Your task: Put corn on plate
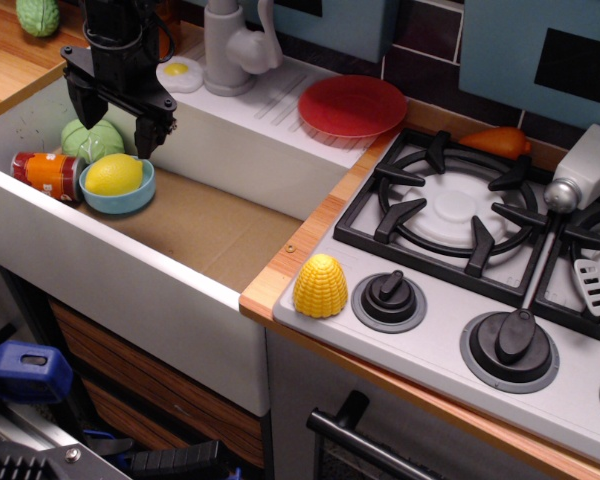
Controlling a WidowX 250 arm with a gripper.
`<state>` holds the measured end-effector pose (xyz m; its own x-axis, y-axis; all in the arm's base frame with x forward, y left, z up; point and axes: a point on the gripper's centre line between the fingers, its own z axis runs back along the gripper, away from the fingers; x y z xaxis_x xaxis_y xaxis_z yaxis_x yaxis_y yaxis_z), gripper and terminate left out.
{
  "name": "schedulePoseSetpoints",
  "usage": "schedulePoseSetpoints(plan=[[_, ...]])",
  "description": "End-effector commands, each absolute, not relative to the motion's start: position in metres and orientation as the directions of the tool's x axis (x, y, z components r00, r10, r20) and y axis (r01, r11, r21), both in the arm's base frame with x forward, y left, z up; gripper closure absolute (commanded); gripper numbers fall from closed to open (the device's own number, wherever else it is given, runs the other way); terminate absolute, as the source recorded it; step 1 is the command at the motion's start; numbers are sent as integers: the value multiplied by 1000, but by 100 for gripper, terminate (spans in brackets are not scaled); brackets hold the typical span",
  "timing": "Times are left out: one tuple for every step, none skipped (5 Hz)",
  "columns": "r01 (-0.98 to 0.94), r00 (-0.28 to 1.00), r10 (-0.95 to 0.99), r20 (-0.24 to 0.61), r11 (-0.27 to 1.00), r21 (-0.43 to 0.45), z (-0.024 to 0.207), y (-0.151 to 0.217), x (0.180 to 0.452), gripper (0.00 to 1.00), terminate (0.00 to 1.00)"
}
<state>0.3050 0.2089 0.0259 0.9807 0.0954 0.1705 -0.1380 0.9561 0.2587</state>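
Sitting at the front edge of the surface, the corn (320, 286) is a small yellow bump with bumpy rows. It stands upright where the wooden strip meets the front left corner of the stove (480, 290), just beside the first black knob (389, 298). Nothing is touching it.

The plate (353, 105) is red, round and flat. It lies near the back edge of the surface, on the white ribbed part beside the sink (210, 215), just left of the back burner (458, 205). The plate has nothing on it. The corn and the plate are well apart, with the burner corner between them.

The black hand (120, 112) hangs over the left side of the sink, far from the corn. Its two fingers (148, 131) point down and are spread apart. They hold nothing.

Under the hand, in the sink, a smooth yellow lemon (113, 174) sits in a small light-blue bowl (119, 199). A green round veggie (91, 139) is right behind the bowl, and an orange can (48, 174) lies on its side at the left.

A white faucet (230, 45) stands at the back of the sink, with a toy fried egg (179, 72) beside it. An orange carrot (495, 141) lies at the back edge of the stove. A grey bottle (588, 166) leans near the right edge, and a white spatula (592, 285) lies just below it.
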Motion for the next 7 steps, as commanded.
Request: schedulePoseSetpoints(plan=[[-138,981,95,170,956,259,26,209,305,0,0],[-129,978,82,194,961,245,46,161,293,0,0],[-65,977,9,213,964,260,85,122,281,0,0],[-80,979,32,202,968,236,101,81,268,0,0],[-72,983,32,181,972,222,110,45,269,0,0],[-34,985,4,172,985,170,102,21,272,0,0],[-30,985,6,175,990,136,98,-9,272,0,0]])
